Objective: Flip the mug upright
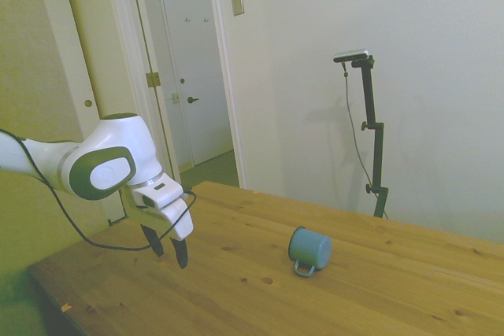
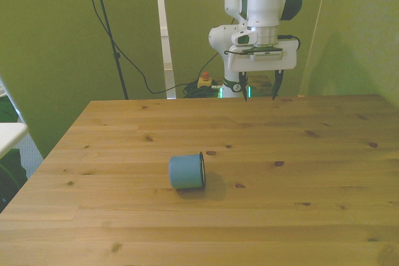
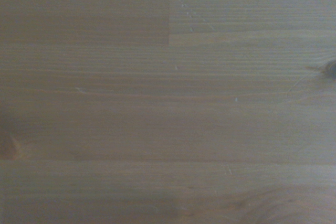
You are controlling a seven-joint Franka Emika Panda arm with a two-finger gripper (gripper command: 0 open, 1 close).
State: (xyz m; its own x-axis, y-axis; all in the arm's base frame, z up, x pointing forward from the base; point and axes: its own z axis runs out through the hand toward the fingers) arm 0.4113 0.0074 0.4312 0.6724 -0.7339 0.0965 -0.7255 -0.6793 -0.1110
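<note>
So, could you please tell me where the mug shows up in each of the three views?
Side view: the mug lies on its side right of centre on the table, well clear of the open gripper.
Front view: the mug lies left of centre, nearer the camera than the gripper.
Wrist view: not in it; only wood.
Shared landmark: the gripper.

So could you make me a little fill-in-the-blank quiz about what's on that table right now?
1. The teal mug lies on its ____ on the wooden table.
2. The robot's hand has its two fingers ____, holding nothing.
3. In the side view, the mug's handle rests against the ____.
4. The wrist view shows only bare ____.

Missing words: side; open; table; wood
</note>
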